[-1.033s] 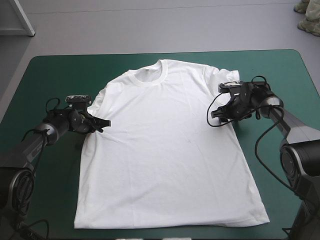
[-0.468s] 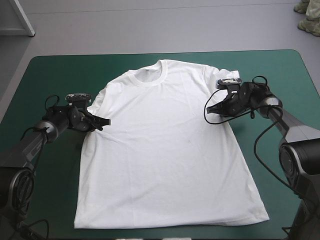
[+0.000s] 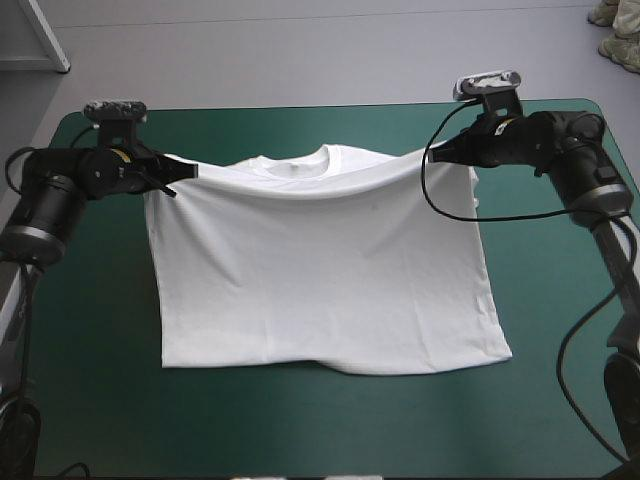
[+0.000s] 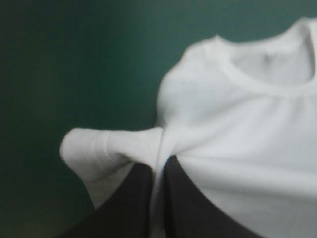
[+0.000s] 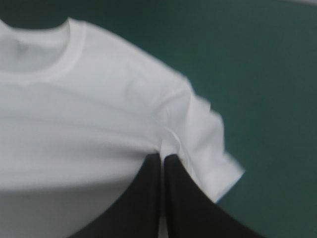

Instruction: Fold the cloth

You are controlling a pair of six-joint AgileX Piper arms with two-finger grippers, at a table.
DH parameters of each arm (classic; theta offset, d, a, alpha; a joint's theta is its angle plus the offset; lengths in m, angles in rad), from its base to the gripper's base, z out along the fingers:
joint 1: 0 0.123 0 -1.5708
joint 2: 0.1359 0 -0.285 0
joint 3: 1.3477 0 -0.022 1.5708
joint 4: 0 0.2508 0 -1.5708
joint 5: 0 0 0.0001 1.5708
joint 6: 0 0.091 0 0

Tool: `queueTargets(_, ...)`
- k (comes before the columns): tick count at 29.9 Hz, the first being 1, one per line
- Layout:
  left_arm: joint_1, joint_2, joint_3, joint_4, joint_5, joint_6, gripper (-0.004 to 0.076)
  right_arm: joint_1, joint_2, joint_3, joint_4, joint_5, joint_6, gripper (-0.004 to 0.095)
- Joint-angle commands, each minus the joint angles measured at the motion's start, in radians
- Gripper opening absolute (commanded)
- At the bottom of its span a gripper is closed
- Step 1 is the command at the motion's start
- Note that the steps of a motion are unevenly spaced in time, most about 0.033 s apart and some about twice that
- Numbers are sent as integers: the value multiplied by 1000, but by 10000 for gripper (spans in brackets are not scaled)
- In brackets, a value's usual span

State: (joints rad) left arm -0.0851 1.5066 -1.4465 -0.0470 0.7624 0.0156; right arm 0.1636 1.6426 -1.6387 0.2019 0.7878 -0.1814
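Observation:
The white T-shirt (image 3: 325, 270) hangs by its upper part, stretched between both grippers, with its hem trailing on the teal-green table (image 3: 560, 400). My left gripper (image 3: 172, 172) is shut on the T-shirt at the left sleeve seam. My right gripper (image 3: 443, 153) is shut on it at the right sleeve seam. In the left wrist view the black fingers (image 4: 133, 198) pinch the T-shirt (image 4: 247, 129) beside a bunched sleeve, the collar ahead. In the right wrist view the fingers (image 5: 143, 198) meet on the T-shirt (image 5: 74, 109), with the sleeve hanging to one side.
Bare teal-green cover lies in front of the T-shirt's hem and along both sides. The table's far edge (image 3: 320, 107) runs just behind the lifted collar.
Both grippers have risen and moved toward the far edge with the sleeve seams in them. The T-shirt's upper part has left the table and its hem has slid away from the near edge.

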Motion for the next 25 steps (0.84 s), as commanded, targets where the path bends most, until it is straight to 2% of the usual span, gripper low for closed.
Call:
queueTargets(1,-1,-72,-174,-7,21,30,19,-3,-116,-129,-13,-3,-7,-17)
queueTargets(5,-1,-73,-351,-19,119,59,19,-3,-160,-251,-13,17,-7,-17)
queueTargets(10,-1,-73,-556,-17,136,59,19,-3,-165,-405,-13,71,-6,-17)
queueTargets(15,-1,-46,-682,-15,181,82,19,-3,-163,-489,-11,69,-6,-17)
queueTargets(19,-1,0,-695,-15,157,94,19,-3,-147,-493,-11,9,-16,-17)
queueTargets(25,-1,157,-718,-70,26,145,19,-3,-39,-508,0,-213,-38,-18)
